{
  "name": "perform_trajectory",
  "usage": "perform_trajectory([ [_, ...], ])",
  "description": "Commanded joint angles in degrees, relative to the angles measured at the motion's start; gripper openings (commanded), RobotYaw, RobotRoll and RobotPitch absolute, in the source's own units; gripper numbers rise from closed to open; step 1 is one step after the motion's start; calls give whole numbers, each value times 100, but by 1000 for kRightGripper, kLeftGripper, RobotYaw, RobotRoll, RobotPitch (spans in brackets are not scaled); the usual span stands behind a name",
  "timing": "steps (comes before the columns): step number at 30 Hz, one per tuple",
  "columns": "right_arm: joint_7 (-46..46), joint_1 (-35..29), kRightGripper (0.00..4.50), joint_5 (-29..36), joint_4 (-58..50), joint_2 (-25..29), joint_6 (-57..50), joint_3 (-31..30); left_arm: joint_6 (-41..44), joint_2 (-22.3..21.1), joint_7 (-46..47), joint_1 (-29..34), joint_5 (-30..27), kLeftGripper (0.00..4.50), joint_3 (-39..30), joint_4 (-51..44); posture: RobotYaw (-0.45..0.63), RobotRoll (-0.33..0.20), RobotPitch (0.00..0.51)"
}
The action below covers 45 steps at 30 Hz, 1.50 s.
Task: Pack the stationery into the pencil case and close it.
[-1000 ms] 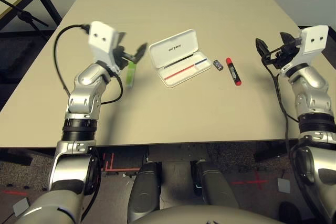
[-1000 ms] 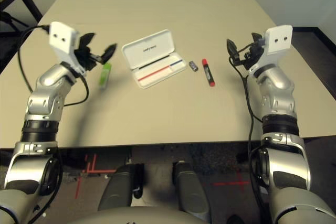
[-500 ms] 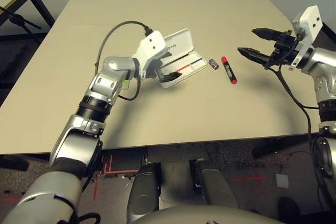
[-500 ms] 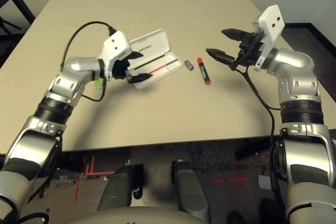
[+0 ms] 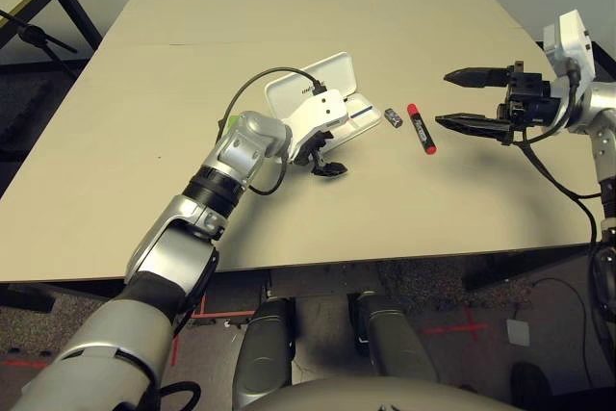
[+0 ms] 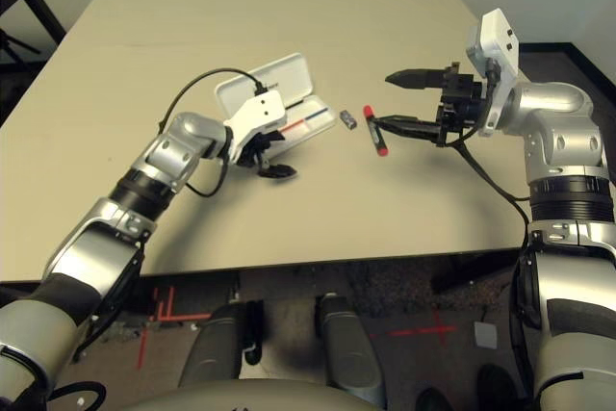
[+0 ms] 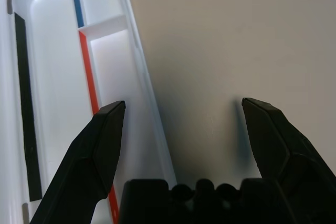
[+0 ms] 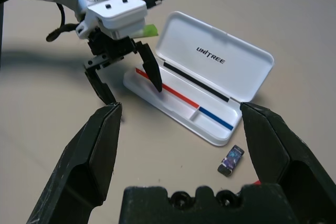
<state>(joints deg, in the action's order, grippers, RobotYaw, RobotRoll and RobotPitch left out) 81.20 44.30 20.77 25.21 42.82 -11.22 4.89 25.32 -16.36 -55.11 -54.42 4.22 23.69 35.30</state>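
My left gripper has its fingers spread wide and empty, one over the tray of the white UNITREE pencil case, the other over bare tabletop beside its near wall. My right gripper is also spread and empty, pointing left across the table, near the marker.

There is one case, hinged open, its lid raised on the far side; its long axis slants from near left to far right. My left wrist housing and its cable stand between the head camera and part of it.

Just off the case's right end lies one small dark-and-silver block, then one red marker with a black middle, its long axis running from far left to near right. One light-green bar lies beyond my left wrist, by the case's left end, partly hidden.
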Motion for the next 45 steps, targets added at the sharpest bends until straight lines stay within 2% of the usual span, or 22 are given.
perform_trajectory([
  [1,15,23,4500,81,-187,31,-82,-6,-125,75,71,-172,169,4470,11,406,-108,0,100],
  [10,-47,-21,4500,129,-286,87,-151,61,-439,138,-276,-309,611,4470,341,1049,-116,0,103],
  [13,-68,-23,4500,127,-288,87,-146,71,-484,186,-319,-347,660,3528,346,1143,-115,0,103],
  [16,-96,-35,4500,136,-301,79,-144,76,-464,203,-448,-365,682,2277,355,1150,-115,0,104],
  [22,-152,-55,4500,152,-249,85,-110,107,-613,151,-505,-384,741,80,323,1155,-111,0,102],
  [31,-294,-40,4500,187,-51,174,-135,244,-996,-294,-845,-144,778,20,271,424,-98,0,103],
  [39,-952,-1,4500,218,325,180,-383,523,-798,-1017,-1352,515,592,20,155,-1243,-88,0,109],
  [45,-1642,-12,4500,134,486,185,-785,635,-620,-1293,-1567,997,277,20,20,-2437,-76,0,112],
])
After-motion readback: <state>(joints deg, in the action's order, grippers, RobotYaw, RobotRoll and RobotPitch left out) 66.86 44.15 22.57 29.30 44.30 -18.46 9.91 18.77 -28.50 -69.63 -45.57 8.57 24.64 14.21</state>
